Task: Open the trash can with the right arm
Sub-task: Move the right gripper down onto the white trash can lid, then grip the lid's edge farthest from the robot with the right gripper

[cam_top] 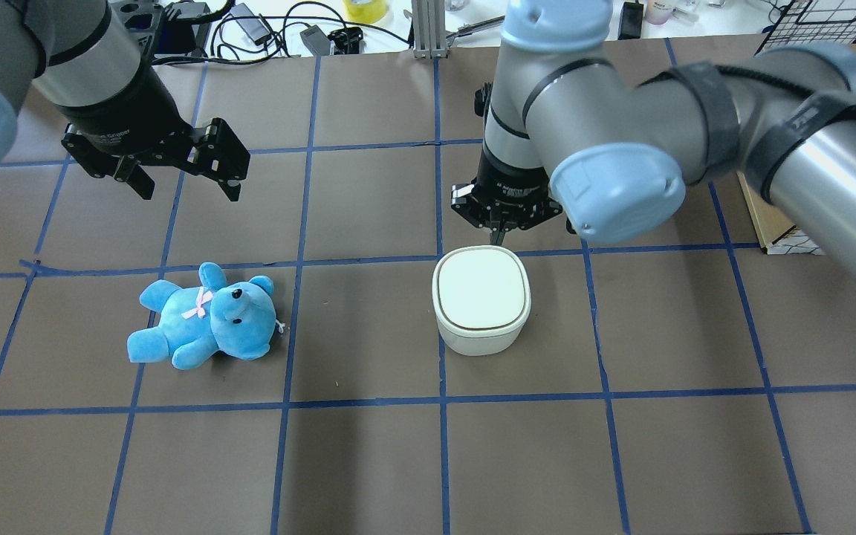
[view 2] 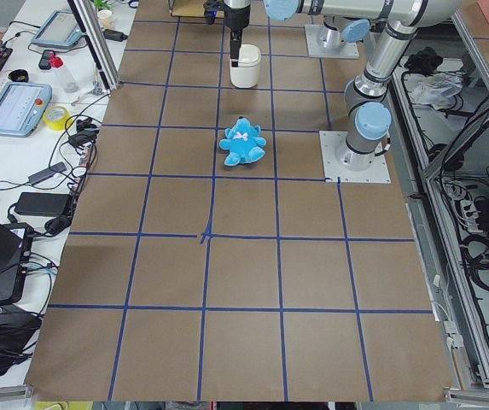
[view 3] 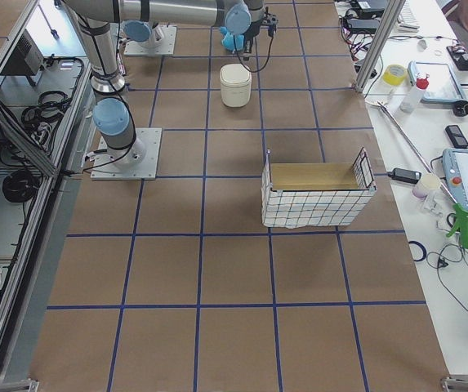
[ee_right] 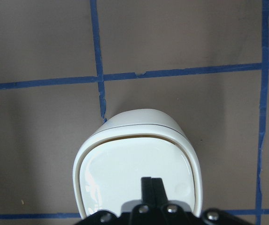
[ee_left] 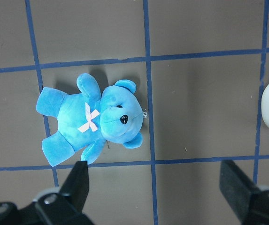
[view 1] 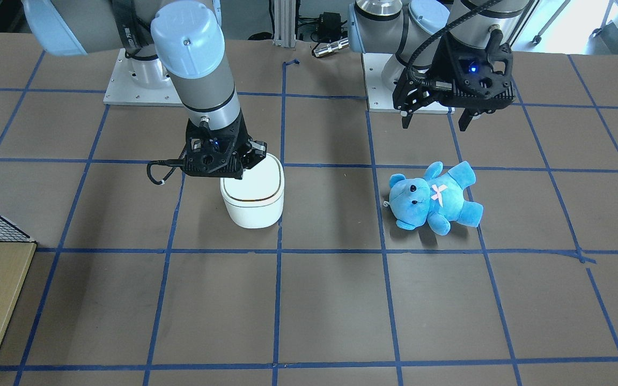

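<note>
Black, with its two fingers spread wide, the two-finger left gripper [cam_top: 190,189] hangs in the air on the left side. It holds nothing. Below it in the overhead view, a soft blue plush bear with a pink bow [cam_top: 201,327] lies face up on the brown table with blue tape lines [cam_top: 368,461].

Further right, near the middle, stands the small white plastic trash can with rounded corners [cam_top: 481,297]. It is upright and well apart from the bear. Its flat lid is down.

Right over the lid is the black right gripper [ee_right: 151,183], on the silver and light-blue right arm [cam_top: 606,111]. Its two fingers are pinched together into one thin tip, with nothing between them. The tip points down at the lid. I cannot tell if it touches.

To do this step well, I think the tip should go down slowly and straight. It should work near the lid's edge, not the middle. A gentle push or lift is best, because the can looks light and could slide or tip over.

Count them: two arms, two grippers, one trash can, one bear.
</note>
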Motion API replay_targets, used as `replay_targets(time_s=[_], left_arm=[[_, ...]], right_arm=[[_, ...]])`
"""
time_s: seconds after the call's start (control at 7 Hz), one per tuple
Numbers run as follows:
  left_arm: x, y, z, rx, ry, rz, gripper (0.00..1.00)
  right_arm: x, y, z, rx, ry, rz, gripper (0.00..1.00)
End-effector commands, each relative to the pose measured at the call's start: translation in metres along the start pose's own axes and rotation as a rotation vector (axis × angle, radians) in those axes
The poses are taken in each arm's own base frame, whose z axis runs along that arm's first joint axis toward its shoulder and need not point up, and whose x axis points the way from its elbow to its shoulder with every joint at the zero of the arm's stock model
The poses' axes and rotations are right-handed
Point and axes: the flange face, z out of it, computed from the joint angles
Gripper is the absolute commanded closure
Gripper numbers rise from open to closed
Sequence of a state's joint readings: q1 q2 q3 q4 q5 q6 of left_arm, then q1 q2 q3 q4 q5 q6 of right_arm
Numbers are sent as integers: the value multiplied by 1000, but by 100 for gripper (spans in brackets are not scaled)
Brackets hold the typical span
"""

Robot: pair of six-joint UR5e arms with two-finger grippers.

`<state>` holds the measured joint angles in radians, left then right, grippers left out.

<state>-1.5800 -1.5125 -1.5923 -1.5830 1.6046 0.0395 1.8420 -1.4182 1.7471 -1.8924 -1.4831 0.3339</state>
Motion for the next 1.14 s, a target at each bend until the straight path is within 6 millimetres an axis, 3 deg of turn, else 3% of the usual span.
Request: replay_targets(time_s=[0.0,0.86,1.0], left_arm=[[0,0,0,0,0,0,0],[0,0,0,0,0,0,0],[0,0,0,0,0,0,0]], right_arm=[[7,12,38,-20,7,1,100],[8,11,50,-54,24,-1,100],[8,10,36,-23,29,4,63]])
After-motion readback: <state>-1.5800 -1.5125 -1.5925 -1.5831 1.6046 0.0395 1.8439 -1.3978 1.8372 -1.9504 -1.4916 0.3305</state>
